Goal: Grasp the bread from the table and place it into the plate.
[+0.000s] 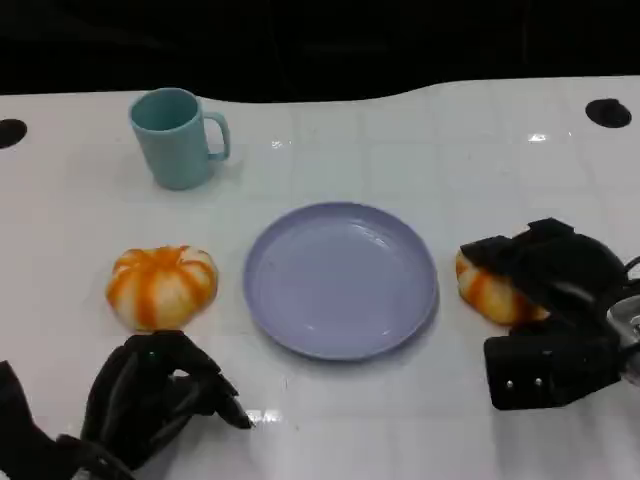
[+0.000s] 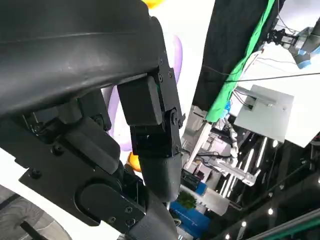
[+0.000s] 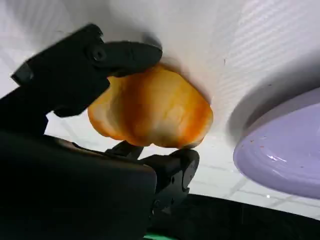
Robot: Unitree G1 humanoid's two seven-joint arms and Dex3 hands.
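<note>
In the head view, a lilac plate [image 1: 340,278] is seen at the centre of the white table [image 1: 450,140], with nothing lying in it. To the right of the plate, near the right edge of the frame, an orange-and-white bread [image 1: 487,290] rests on the table, just beside the plate's rim but apart from it; the right hand [image 1: 545,300] is wrapped over it from the right, black fingers laid across its top and far side, but the bread is not yet gripped or lifted. A second orange-striped bun [image 1: 162,286] lies at the left of the frame, well apart from the plate, and a teal mug [image 1: 176,136] stands upright at the upper left, its handle turned to the right. The left hand [image 1: 160,395] is seen at the lower left, below the bun and clear of it — its fingers are curled inward with nothing between them. In the left wrist view, the black shell and fingers [image 2: 155,165] are shown close up, with slivers of the plate [image 2: 176,50] behind them. In the right wrist view, the bread [image 3: 150,110] sits between one finger [image 3: 125,52] at one side and another [image 3: 175,170] at the opposite side, not yet gripped, while the plate's rim [image 3: 280,150] is seen at the right of the frame.
</note>
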